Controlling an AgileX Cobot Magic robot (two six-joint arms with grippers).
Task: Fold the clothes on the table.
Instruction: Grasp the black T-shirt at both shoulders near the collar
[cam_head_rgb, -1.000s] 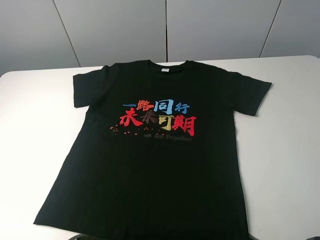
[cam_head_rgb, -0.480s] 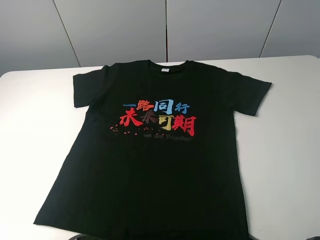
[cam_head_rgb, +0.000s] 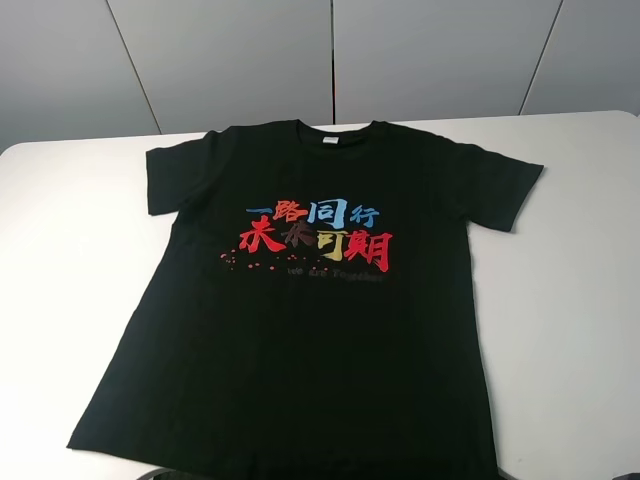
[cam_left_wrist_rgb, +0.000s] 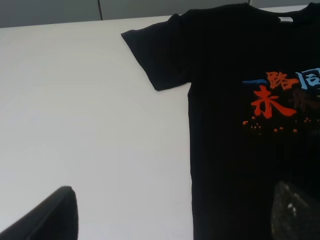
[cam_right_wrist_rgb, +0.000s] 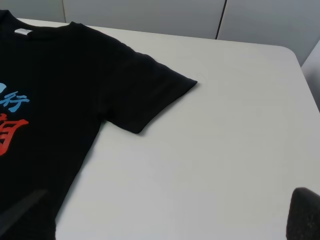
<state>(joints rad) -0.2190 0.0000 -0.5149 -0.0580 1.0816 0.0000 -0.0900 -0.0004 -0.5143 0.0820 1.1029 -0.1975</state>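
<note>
A black T-shirt (cam_head_rgb: 310, 310) with a red, blue and yellow print lies flat and face up on the white table (cam_head_rgb: 70, 250), collar at the far side. Both sleeves are spread out. In the left wrist view its left sleeve (cam_left_wrist_rgb: 160, 55) and side edge show; my left gripper (cam_left_wrist_rgb: 172, 200) is open and empty, above the shirt's left edge, near the hem. In the right wrist view the right sleeve (cam_right_wrist_rgb: 150, 95) shows; my right gripper (cam_right_wrist_rgb: 170, 197) is open and empty, above the shirt's right edge. Only slivers of the arms show at the bottom of the high view.
Bare white table (cam_right_wrist_rgb: 225, 150) lies on both sides of the shirt. A grey panelled wall (cam_head_rgb: 330, 60) stands behind the table's far edge. The shirt's hem lies at the bottom of the high view.
</note>
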